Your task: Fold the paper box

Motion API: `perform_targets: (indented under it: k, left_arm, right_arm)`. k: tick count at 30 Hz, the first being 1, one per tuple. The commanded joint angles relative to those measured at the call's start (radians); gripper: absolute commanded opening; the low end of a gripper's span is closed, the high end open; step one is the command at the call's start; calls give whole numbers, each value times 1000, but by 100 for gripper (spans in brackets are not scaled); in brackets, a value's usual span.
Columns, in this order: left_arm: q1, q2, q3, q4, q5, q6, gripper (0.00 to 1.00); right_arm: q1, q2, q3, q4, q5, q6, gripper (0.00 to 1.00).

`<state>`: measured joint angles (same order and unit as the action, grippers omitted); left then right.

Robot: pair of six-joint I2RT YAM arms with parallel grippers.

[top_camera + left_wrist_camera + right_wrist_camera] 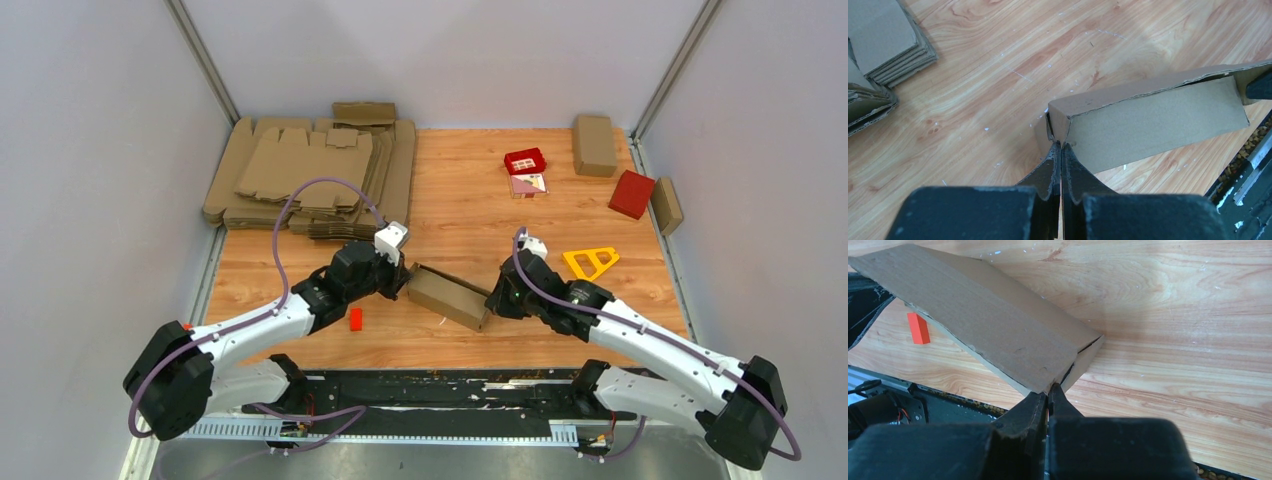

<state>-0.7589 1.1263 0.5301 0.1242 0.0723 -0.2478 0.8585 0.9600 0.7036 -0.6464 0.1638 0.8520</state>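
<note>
The paper box (448, 296) lies as a small oblong brown carton on the wood table, between my two arms. My left gripper (405, 280) is at its left end. In the left wrist view the left gripper (1061, 146) is shut, and its tips touch the end corner of the box (1153, 120). My right gripper (490, 300) is at the other end. In the right wrist view this gripper (1050, 388) is also shut, its tips against the lower end corner of the box (983, 315), where a flap seam shows. A thin edge of the box's cardboard shows between each pair of fingers.
A stack of flat cardboard sheets (310, 175) fills the back left. A small red block (355, 319) lies near the left arm. A yellow triangular frame (590, 262), two red boxes (525, 161) (632, 193) and two folded brown cartons (594, 145) (666, 205) stand at the right.
</note>
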Motion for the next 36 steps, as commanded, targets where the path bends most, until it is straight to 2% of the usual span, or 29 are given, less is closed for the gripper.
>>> perform_targets:
  k: [1, 10, 15, 18, 25, 29, 31, 34, 36]
  left_arm:
    - [-5, 7, -22, 18, 15, -5, 0]
    - [-5, -9, -48, 5, 11, -5, 0]
    - [-5, -9, -48, 5, 9, -5, 0]
    - [-6, -14, -50, 6, 7, -6, 0]
    - [-11, -26, -56, 8, 1, -7, 0]
    - [-13, -27, -56, 6, -1, -5, 0]
    - [-14, -28, -56, 6, -3, -5, 0]
    - [-15, -28, -55, 7, 0, -5, 0]
    - [-16, -29, -55, 6, 1, -4, 0]
  right_arm:
    - [-2, 40, -22, 16, -1, 49, 0]
    - [2, 118, 4, -63, 89, -26, 0]
    - [2, 126, 43, -79, 74, -84, 3]
    - [2, 99, 60, -82, 55, -104, 16]
    - [2, 10, 78, -87, -12, -189, 37]
    - [2, -28, 97, -96, -73, -323, 84]
    - [2, -39, 109, -106, -114, -396, 99]
    - [2, -36, 129, -84, -193, -502, 100]
    - [2, -10, 155, -63, -185, -552, 100]
